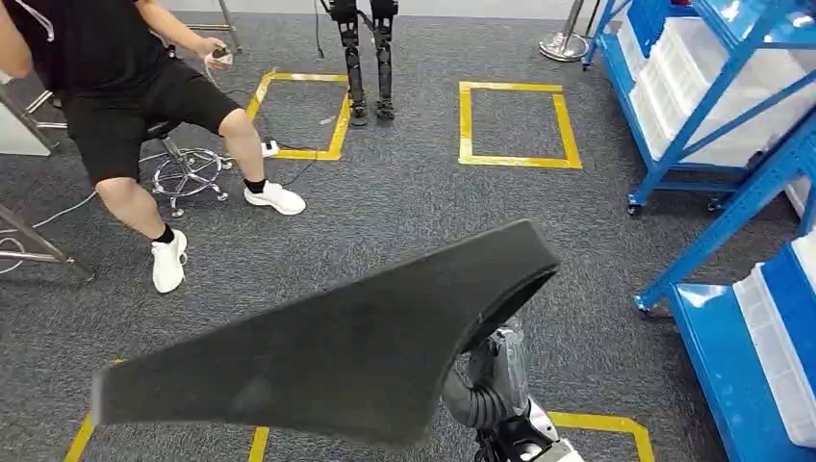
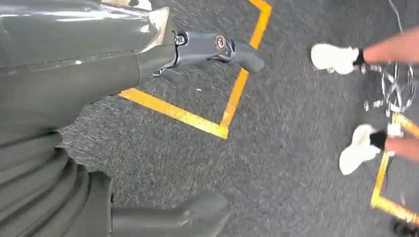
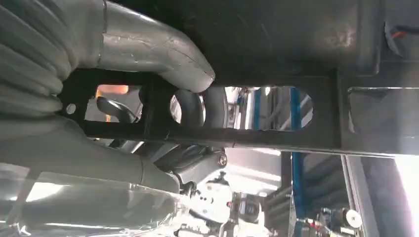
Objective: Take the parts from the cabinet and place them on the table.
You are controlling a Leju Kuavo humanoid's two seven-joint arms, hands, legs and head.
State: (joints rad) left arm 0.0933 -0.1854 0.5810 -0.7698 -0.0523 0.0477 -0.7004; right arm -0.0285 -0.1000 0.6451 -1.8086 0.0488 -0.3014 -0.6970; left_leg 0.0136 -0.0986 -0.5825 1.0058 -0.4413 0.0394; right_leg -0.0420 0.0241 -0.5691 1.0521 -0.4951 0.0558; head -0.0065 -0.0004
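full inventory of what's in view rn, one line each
part: 1, black, flat and curved, held up close to the head camera
floor tape squares: yellow, on grey carpet
shelving racks: blue, at right, holding pale bins
person: 1, black clothes, white shoes, seated on a swivel chair at left
robot legs: 1 pair, dark, standing at far centre
left hand: grey, holds nothing, above the carpet
right hand: grey, fingers gripping the part

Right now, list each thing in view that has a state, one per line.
Black part: held up off the floor, tilted.
Right hand: grips the black part through its slot.
Left hand: holds nothing, fingers apart, above the floor.
Person: seated on a chair.
Blue racks: loaded with pale bins.
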